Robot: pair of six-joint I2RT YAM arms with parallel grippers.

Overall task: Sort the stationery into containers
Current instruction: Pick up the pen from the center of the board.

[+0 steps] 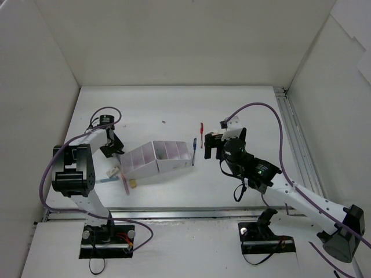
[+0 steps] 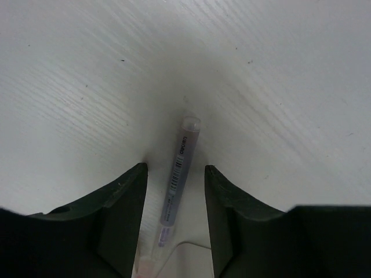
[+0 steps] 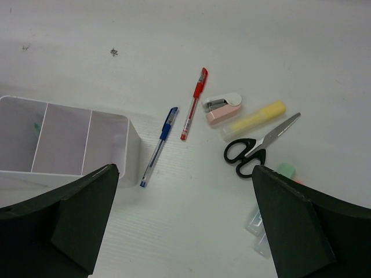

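White walls (image 1: 174, 46) box in a pale worktop (image 1: 174, 110) with fine wood grain.

At the left side, the left end effector (image 2: 175, 168) points down at the surface. Its two dark fingers (image 2: 124, 214) stand partly apart. A grey pen (image 2: 177, 182) with a barcode label lies lengthwise in the gap between them, with a slim strip of worktop showing on either side, so neither finger touches it. The pen's capped end reaches out past the fingertips.

Below and to the right of this end effector in the overhead view, a pink marker (image 1: 124, 184) lies close to the near-left corner of the white organizer (image 1: 171, 165). The organizer's joined compartments run in a row between the two end effectors.

The right end effector (image 3: 184, 169) hovers above the worktop with its fingers spread wide and nothing in them. In its wrist view one end of the organizer sits ahead of the left-hand finger. A blue pen (image 3: 159, 147) lies just beside that end wall, within the open span. Farther ahead is a red pen (image 3: 194, 104), roughly parallel and apart from the blue one. To the right of the red pen come a small pink-and-white stapler (image 3: 223, 108) and a yellow highlighter (image 3: 255, 119). Black-handled scissors (image 3: 258, 147) lie close ahead of the right-hand finger, their blades pointing away.
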